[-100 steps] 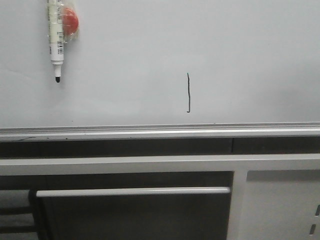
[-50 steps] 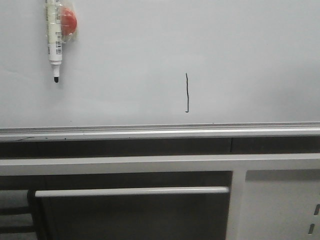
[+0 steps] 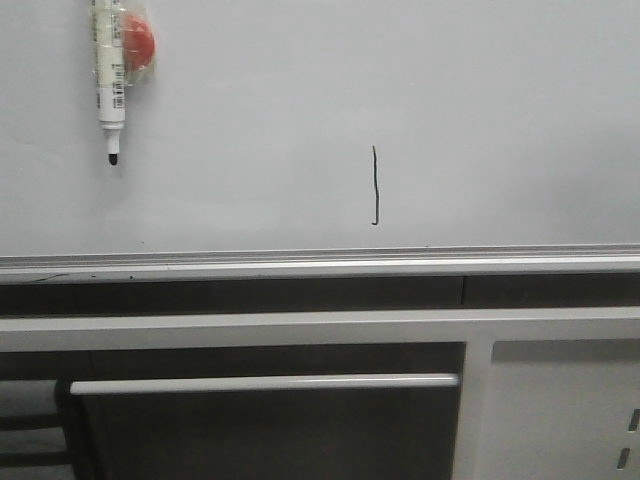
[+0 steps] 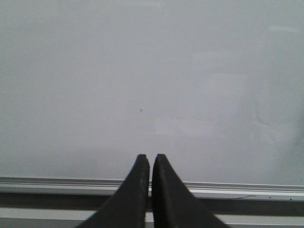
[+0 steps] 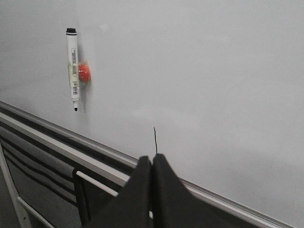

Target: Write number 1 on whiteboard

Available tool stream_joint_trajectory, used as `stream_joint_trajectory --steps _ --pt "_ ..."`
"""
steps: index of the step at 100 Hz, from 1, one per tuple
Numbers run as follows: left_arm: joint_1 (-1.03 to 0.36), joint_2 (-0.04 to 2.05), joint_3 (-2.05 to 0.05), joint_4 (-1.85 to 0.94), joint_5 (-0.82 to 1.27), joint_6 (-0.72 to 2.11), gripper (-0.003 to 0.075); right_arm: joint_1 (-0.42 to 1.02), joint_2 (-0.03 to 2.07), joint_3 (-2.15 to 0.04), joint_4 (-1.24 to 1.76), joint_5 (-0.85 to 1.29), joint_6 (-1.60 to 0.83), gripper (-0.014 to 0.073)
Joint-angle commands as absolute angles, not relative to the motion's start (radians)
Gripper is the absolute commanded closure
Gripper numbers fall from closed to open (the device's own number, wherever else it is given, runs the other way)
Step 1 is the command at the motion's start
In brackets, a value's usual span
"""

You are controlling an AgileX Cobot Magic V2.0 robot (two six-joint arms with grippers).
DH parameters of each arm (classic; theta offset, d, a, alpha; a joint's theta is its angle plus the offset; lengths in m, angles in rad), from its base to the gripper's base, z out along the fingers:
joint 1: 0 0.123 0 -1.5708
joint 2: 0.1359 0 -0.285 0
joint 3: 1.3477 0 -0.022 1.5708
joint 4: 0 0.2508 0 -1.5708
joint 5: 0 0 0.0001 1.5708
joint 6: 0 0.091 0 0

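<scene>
The whiteboard point(image 3: 480, 100) fills the upper part of the front view, with its silver lower rail point(image 3: 320, 262). The number 1 point(image 3: 375, 186) is a thin dark vertical stroke with a small hook at its lower end, near the board's middle. In the right wrist view its upper part point(image 5: 155, 140) shows just above my right gripper point(image 5: 152, 158), which is shut and empty. My left gripper point(image 4: 150, 157) is shut and empty, facing bare whiteboard point(image 4: 152, 71). Neither gripper shows in the front view.
A white marker pen point(image 3: 106, 75) with a black tip hangs on the board at upper left beside a red magnet point(image 3: 136, 45); both show in the right wrist view point(image 5: 72, 66). Below the rail is a grey cabinet with a bar handle point(image 3: 265, 383).
The front view is essentially unchanged: the stroke and the pen sit in the same place as a second ago. Nothing in that view clearly differs.
</scene>
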State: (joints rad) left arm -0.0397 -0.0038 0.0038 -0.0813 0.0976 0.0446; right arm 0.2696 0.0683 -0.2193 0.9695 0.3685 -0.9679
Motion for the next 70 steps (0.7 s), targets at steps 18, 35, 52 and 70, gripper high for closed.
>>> stream_joint_trajectory --steps 18,35,52,70 --pt "-0.043 -0.027 0.044 -0.091 0.03 0.035 0.0741 0.27 0.077 -0.244 0.991 0.319 -0.97 0.0643" --pt "-0.043 -0.027 0.044 -0.091 0.03 0.035 0.0741 0.27 0.077 -0.244 0.99 0.275 -0.97 0.0643" --pt "-0.043 -0.027 0.044 -0.091 0.03 0.035 0.0741 0.219 0.079 -0.209 0.641 0.092 -0.623 0.0643" --pt "-0.043 -0.027 0.044 -0.091 0.03 0.035 0.0741 0.07 0.079 -0.152 0.228 0.093 -0.221 0.0643"
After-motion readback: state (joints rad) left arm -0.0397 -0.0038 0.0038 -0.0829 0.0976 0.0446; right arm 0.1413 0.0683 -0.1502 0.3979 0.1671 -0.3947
